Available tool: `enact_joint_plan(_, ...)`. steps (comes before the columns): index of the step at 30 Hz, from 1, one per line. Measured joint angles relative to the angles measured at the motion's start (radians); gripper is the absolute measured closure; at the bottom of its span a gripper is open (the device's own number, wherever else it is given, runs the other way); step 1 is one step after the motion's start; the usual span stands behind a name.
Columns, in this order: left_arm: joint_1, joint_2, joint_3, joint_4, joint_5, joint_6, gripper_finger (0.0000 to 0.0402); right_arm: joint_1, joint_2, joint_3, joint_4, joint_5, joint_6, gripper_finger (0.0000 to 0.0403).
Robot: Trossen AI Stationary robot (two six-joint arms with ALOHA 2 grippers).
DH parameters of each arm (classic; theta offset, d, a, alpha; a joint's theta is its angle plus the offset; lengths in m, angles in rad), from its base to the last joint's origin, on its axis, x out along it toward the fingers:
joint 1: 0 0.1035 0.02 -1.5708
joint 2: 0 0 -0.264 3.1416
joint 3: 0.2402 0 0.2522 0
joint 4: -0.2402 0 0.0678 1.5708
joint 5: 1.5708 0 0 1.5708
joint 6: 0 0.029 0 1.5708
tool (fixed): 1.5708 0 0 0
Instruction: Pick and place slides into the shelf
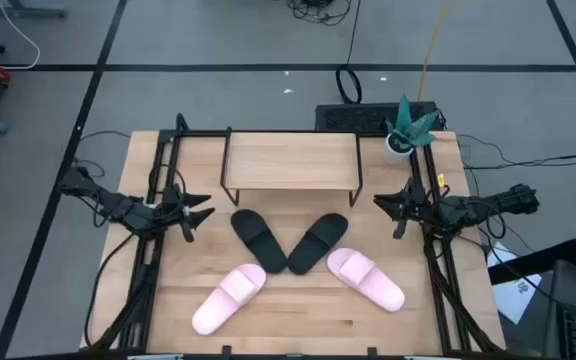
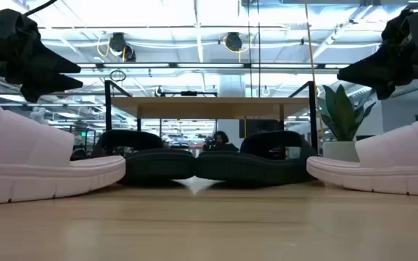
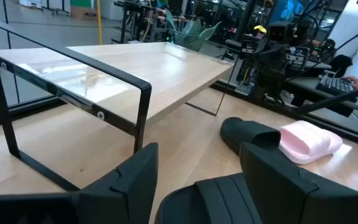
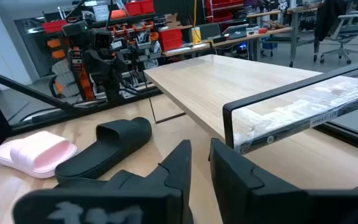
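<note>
The shelf, a light plank on thin black legs, stands at the table's far middle. Two black slides lie sole-down in front of it, their near ends meeting in a V. One pink slide lies near left and another near right. My left gripper hovers open at the shelf's left front corner, above the table, with the left black slide just beyond its fingers. My right gripper hovers at the shelf's right front corner, its fingers close together with nothing between them.
A small potted plant stands at the table's far right corner, and a dark keyboard lies behind the shelf. Black frame rails run along both sides. Bare tabletop lies between the pink slides.
</note>
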Motion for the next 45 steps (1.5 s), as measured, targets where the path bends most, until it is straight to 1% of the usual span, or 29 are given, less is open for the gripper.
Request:
enact_joint_plan(41,0.0,0.0,0.0,0.0,0.0,0.0,0.0176,0.0,0.0,0.0,0.001,0.0,0.0,0.0355)
enact_joint_plan(45,0.0,0.0,0.0,0.0,0.0,0.0,0.0176,0.0,0.0,-0.001,0.08,-0.005,0.0,0.0355)
